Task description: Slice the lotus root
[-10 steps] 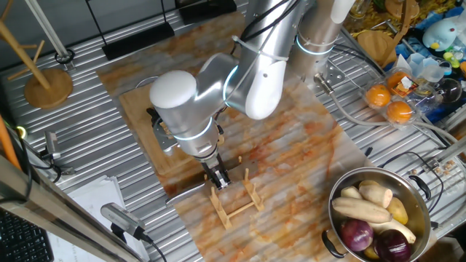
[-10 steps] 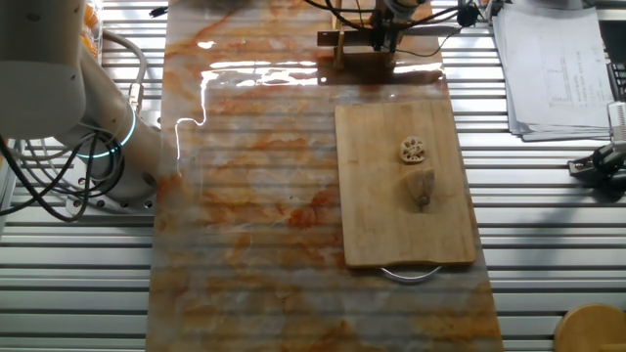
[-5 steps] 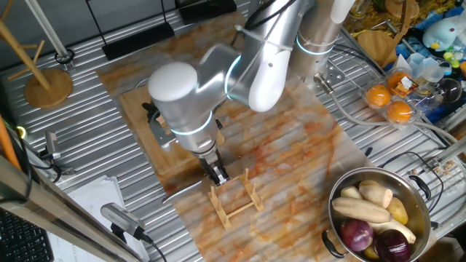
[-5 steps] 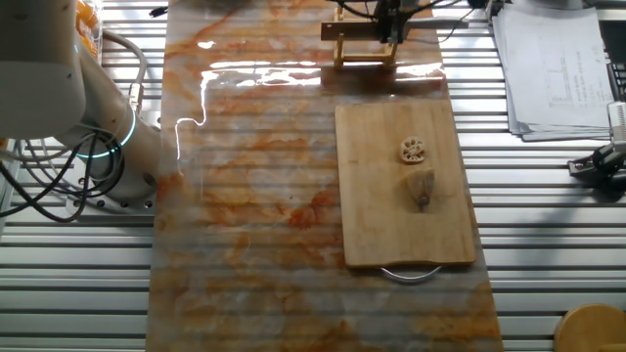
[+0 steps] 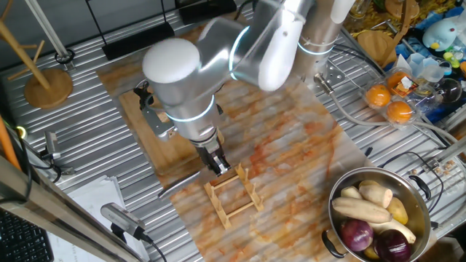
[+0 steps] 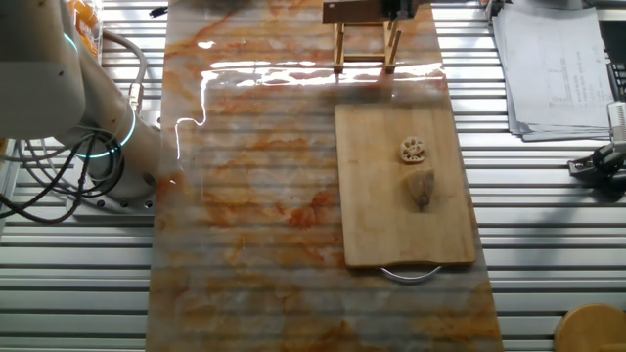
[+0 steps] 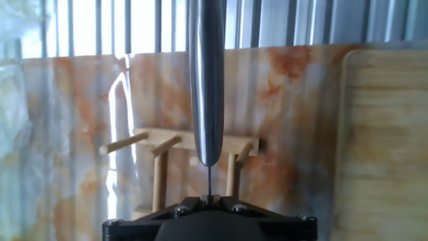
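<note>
Your tool [image 5: 218, 164] sits at lower centre of one fixed view, just above a small wooden rack [image 5: 234, 195], and it is pinched on a knife [image 7: 205, 80]. In the hand view the knife's steel runs straight up the middle of the frame from between the closed fingers, with the rack's pegs behind it. In that fixed view the grey handle sticks out to the lower left of the tool.

The lotus root [image 6: 420, 188] lies at right of centre in the other fixed view, on the wooden cutting board [image 6: 372, 215], well apart from the tool. It is a short tan chunk. Just above it in the frame lies one round slice [image 6: 414, 149] with a ring of dark holes, close to the chunk but not touching it.

Expect the chunk to be light, firm and crisp rather than soft. It looks roundish, so it may roll or skid on the smooth board when the blade presses down, and nothing is holding it in place. You have no free hand to take hold of it, so bring the blade down square across its upper end, near the cut face. Thin slices are brittle and may crack around the holes. The cut face may be damp and slippery, though the pictures do not show that.
</note>
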Robot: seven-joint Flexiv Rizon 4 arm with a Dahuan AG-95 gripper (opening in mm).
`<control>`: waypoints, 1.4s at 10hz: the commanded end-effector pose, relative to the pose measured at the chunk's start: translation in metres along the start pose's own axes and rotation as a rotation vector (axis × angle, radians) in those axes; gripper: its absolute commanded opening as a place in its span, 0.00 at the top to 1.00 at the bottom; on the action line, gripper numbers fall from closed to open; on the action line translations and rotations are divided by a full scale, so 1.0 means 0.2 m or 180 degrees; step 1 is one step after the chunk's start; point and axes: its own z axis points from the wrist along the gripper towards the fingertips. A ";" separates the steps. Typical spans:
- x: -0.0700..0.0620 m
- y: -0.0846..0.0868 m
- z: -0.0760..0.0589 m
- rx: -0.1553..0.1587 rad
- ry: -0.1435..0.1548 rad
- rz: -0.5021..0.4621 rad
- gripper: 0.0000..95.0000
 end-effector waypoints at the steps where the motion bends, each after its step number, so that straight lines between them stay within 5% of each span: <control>1: -0.02 -0.13 -0.15 0.0046 0.0011 -0.0192 1.00; 4: -0.10 -0.33 -0.31 0.0255 0.0052 -0.0402 1.00; 7: -0.17 -0.50 -0.35 0.0341 0.0061 -0.0534 1.00; 9: -0.17 -0.50 -0.35 0.0395 0.0056 -0.0668 1.00; 14: -0.17 -0.50 -0.35 0.0422 -0.0003 -0.0125 1.00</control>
